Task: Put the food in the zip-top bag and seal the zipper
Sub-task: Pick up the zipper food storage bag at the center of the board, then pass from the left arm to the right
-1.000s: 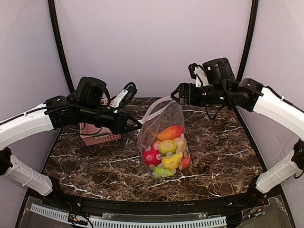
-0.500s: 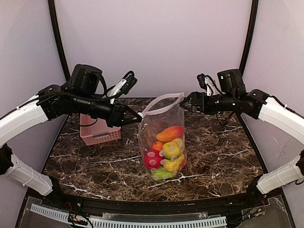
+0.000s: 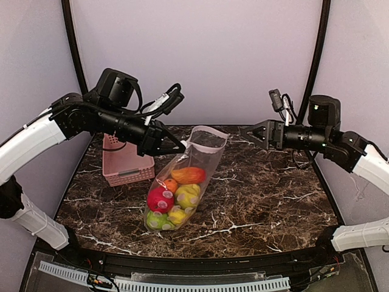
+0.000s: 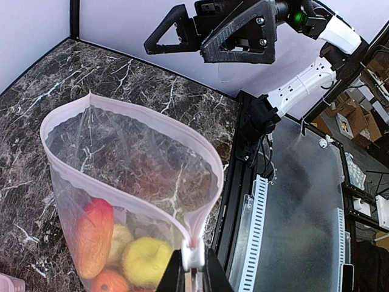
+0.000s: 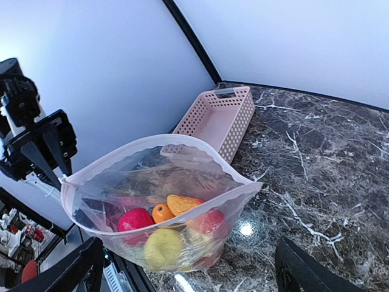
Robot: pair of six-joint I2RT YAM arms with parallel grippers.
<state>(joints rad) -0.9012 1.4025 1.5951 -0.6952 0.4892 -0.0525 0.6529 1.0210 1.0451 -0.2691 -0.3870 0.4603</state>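
On our marbled counter (image 3: 261, 201) the open zip-top bag (image 3: 182, 164) leans at centre, with a pink basket (image 3: 124, 161) at its 10 o'clock and food (image 3: 176, 194) inside. Our left end effector (image 3: 179, 148) clenches the zipper's (image 5: 164, 137) end. Our right end effector (image 3: 250, 134), at 3 o'clock, gapes released.

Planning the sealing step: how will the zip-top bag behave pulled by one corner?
Probably floppy: the zip-top bag leans, pinched at its zipper end by the left jaws. Likely bottom-heavy: the food pools low, so it may swing.
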